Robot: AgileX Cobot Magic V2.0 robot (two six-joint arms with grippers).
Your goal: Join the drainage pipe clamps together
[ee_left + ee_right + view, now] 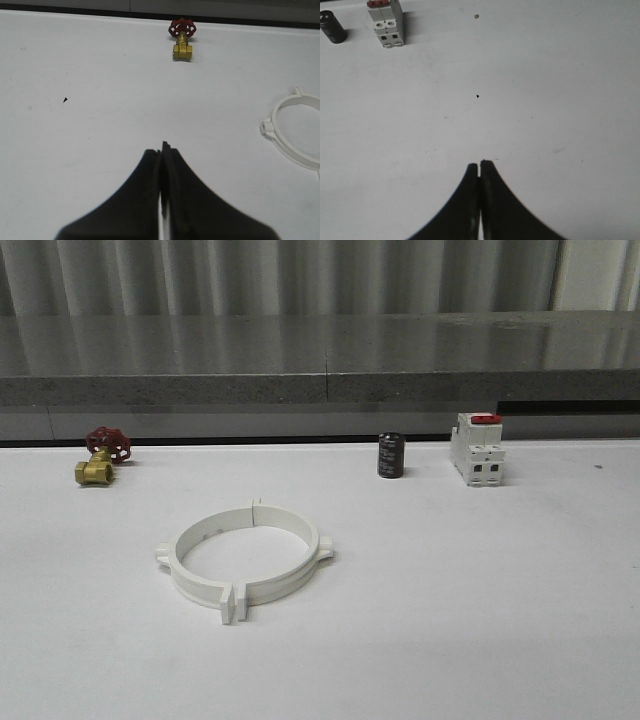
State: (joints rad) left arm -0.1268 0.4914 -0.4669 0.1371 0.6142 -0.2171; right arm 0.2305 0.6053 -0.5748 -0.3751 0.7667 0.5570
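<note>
White tabletop, grey ledge behind. Drainage pipe clamps lying mid-table, halves meeting as a ring. Probably light, stiff, slick plastic; best pinched at an outer lug. Left gripper and right gripper both closed, empty.

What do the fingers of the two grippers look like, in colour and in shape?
Both look alike. The left gripper has two matte black fingers, wide at the base and curving inward to narrow tips. The right gripper has the same black, tapered fingers. I see no markings, cables or sleeves on them; the arms behind them are out of frame.
</note>
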